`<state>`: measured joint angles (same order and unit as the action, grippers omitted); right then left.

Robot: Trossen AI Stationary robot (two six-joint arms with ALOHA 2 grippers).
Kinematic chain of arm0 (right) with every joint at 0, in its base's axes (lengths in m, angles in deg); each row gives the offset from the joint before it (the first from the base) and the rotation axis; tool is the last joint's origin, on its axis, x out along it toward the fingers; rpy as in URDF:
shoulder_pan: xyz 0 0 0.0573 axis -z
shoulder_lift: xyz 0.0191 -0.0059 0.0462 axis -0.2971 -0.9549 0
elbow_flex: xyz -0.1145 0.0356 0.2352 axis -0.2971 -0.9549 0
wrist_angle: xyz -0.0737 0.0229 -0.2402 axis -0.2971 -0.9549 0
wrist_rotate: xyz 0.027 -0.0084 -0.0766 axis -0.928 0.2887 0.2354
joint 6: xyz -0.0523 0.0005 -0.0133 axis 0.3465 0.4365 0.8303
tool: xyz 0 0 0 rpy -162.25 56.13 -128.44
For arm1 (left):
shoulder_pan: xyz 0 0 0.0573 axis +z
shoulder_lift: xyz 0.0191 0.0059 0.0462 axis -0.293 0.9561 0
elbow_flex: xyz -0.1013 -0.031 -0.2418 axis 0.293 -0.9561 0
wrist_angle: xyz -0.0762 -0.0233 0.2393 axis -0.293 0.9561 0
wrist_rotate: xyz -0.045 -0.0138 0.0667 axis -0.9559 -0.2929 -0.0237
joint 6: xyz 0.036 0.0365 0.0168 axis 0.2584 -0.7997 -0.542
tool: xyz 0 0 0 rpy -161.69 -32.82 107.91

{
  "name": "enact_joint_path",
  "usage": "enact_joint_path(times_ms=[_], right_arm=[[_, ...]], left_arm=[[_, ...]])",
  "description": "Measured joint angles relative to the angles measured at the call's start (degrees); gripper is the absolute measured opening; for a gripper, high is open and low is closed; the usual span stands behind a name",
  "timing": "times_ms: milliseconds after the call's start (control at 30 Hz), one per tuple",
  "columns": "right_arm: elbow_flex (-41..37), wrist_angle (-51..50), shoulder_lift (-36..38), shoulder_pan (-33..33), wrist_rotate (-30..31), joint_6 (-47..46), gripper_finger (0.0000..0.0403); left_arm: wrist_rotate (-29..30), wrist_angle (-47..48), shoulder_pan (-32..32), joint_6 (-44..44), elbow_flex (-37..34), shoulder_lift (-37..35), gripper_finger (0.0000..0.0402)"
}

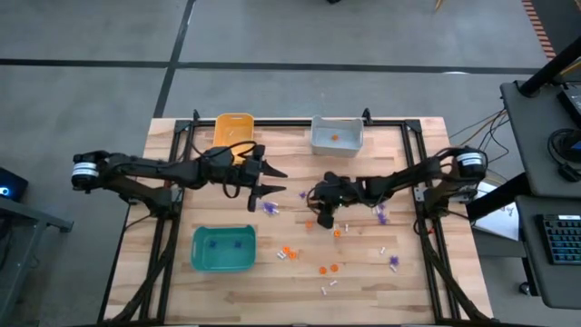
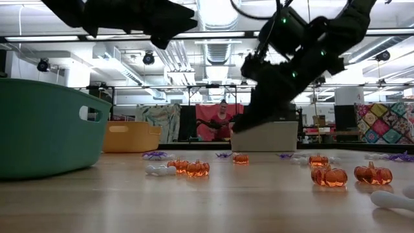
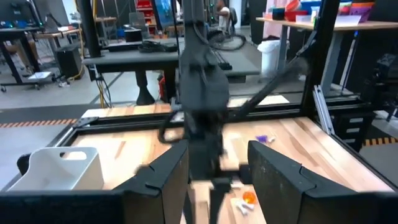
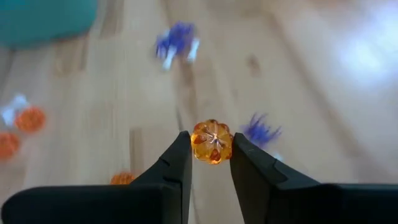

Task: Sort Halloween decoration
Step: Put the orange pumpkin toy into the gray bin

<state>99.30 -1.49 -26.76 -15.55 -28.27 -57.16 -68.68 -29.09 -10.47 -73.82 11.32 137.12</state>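
Note:
Small Halloween trinkets lie scattered on the wooden table: purple spiky ones [image 1: 268,209], orange pumpkins [image 1: 289,253] and white ones [image 1: 329,287]. My right gripper [image 1: 324,218] hangs over the table's middle, shut on one orange pumpkin [image 4: 212,138]. My left gripper [image 1: 275,181] hovers open and level to its left, above the table, with nothing between its fingers [image 3: 163,180]. An orange piece lies in the grey bin [image 1: 337,134]. My right gripper pinches the orange pumpkin by its two opposite sides [image 4: 198,144], between the free ends of its fingers [image 4: 177,158]. The fingers slant down from the table's right side. The pumpkin is lifted clear of the table.
An orange-yellow bin [image 1: 233,130] and the grey bin stand at the far edge, and a teal bin [image 1: 223,249] stands near left. More pumpkins [image 2: 330,176] and purple pieces [image 1: 381,214] lie below and right of my right gripper. A person [image 2: 222,120] sits beyond the table.

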Motion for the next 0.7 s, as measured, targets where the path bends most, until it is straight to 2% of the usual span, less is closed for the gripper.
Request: enact_joint_path(times_ms=[167, 333, 700], right_arm=[[3.67, -6.42, 4.39, 3.61, 0.03, 2.58, 0.0081], [12.56, -18.86, 5.55, 8.33, 0.01, 6.25, 0.0080], [33.25, -43.17, -0.91, 21.51, 0.10, 9.21, 0.0082]], left_arm=[[0.00, 4.01, 0.02, -0.04, 0.00, -2.16, 0.0149], [0.00, 4.91, 0.01, -0.07, 0.00, -2.57, 0.0149], [0.04, 7.74, 0.02, -0.28, 0.00, -4.58, 0.0149]])
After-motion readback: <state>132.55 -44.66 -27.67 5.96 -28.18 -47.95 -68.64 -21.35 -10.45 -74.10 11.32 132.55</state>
